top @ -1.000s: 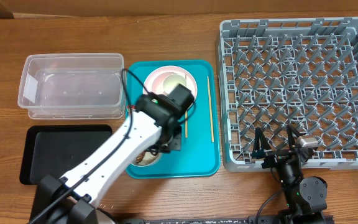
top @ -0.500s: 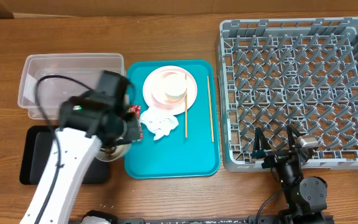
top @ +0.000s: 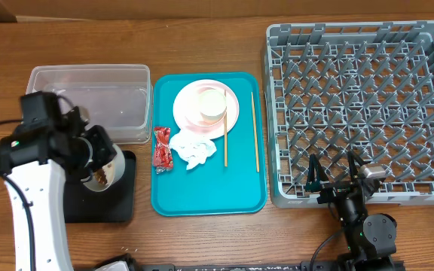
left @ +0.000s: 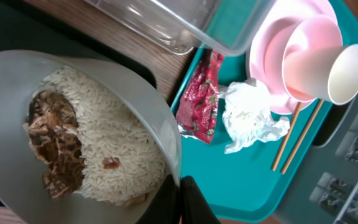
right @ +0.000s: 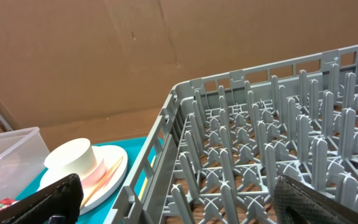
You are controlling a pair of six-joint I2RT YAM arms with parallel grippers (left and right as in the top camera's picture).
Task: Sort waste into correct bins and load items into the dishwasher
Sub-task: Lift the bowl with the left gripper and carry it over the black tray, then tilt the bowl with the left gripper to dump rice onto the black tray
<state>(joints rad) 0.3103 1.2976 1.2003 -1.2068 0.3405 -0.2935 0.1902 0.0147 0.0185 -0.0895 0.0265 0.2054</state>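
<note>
My left gripper (left: 182, 200) is shut on the rim of the pale grey-blue bowl (top: 101, 161) and holds it tilted over the black tray (top: 104, 208). The bowl (left: 17, 81) holds white rice (left: 114, 149) and brown food scraps (left: 55, 146). On the teal tray (top: 209, 192) lie the red wrapper (top: 162, 148), the crumpled white tissue (top: 192, 148) and two chopsticks (top: 254, 132). The pink plate (top: 232, 113) carries the pink bowl (left: 306, 53) with the white cup (top: 211, 104) on it. My right gripper (top: 333, 177) is open and empty at the grey dish rack's (top: 360, 105) front edge.
The clear tub (top: 89, 102) stands behind the black tray, left of the teal tray. One chopstick (top: 226, 141) leans on the plate's rim. The rack's upright pegs (right: 278, 155) fill the right wrist view, with the plate (right: 107, 171) to their left.
My left arm has lifted the grey-blue bowl off the teal tray and swung it left over the black tray. The tissue and red wrapper now show. The right arm has not moved.
</note>
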